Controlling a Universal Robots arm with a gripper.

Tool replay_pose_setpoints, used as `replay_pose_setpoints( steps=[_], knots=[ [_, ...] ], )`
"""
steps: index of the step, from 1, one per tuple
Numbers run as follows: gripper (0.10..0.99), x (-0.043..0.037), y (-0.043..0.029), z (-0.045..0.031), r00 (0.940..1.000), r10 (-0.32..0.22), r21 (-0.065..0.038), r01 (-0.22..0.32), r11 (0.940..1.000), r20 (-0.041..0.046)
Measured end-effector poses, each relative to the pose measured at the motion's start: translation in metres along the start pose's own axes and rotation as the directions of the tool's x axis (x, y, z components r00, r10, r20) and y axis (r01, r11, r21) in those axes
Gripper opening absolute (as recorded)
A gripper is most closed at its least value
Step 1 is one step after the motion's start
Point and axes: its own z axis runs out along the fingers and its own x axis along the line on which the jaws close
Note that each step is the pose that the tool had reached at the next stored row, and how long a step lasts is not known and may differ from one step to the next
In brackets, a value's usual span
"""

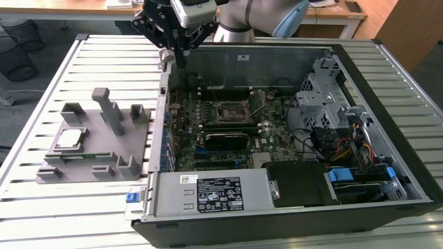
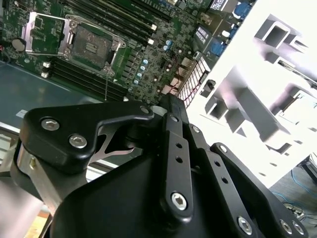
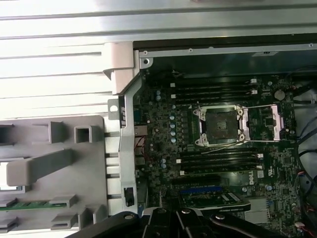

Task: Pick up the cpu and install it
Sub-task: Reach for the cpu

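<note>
The cpu, a small silvery square chip, lies flat on the grey fixture at the exterior view's left, outside the computer case. My gripper hangs high over the case's back left corner, fingers pointing down, shut and holding nothing, well away from the cpu. The dark square socket sits mid-motherboard with its metal frame swung open; both wrist views show the socket. The gripper's black linkage fills the near part of the second wrist view.
The open black computer case lies on a slatted white table. It contains a power supply, a drive cage and cables. The fixture has upright posts and a green memory stick.
</note>
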Motion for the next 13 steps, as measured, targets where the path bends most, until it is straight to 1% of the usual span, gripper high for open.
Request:
replay_pose_setpoints(
  steps=[13],
  knots=[
    [0.106, 0.0093, -0.0007, 0.0001, 1.0, 0.0, 0.0, 0.0, 1.0, 0.0]
  ],
)
